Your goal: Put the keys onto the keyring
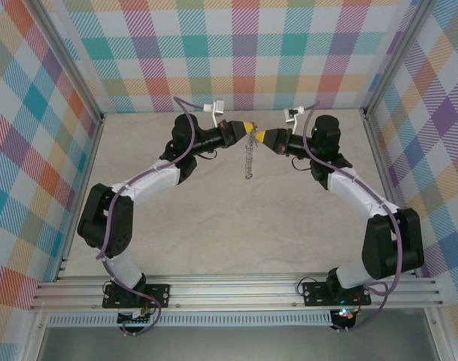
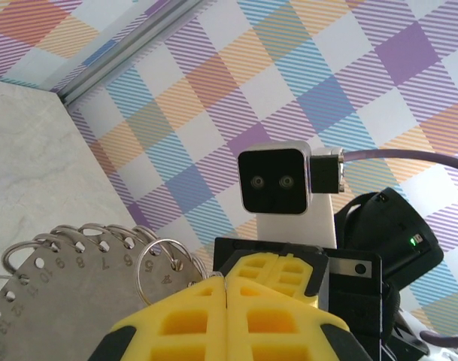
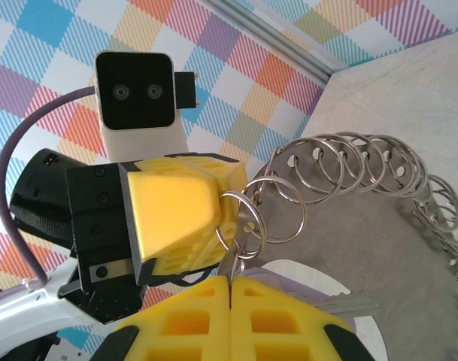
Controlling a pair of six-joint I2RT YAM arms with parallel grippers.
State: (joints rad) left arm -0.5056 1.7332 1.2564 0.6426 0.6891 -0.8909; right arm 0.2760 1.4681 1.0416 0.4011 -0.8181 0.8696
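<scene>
Clenching one loop, my left pincer (image 1: 248,128) hangs the keyring (image 3: 364,162) in mid-air so its loops face my right pincer (image 3: 230,282). That one is clamped tight, the key (image 3: 319,293) just behind its tips

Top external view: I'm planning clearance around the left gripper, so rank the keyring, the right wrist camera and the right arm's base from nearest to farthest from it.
From the left gripper:
1. keyring, hanging at its fingertips, centre.
2. right wrist camera, to its right, toward the back.
3. right arm's base, near edge, right side.
</scene>
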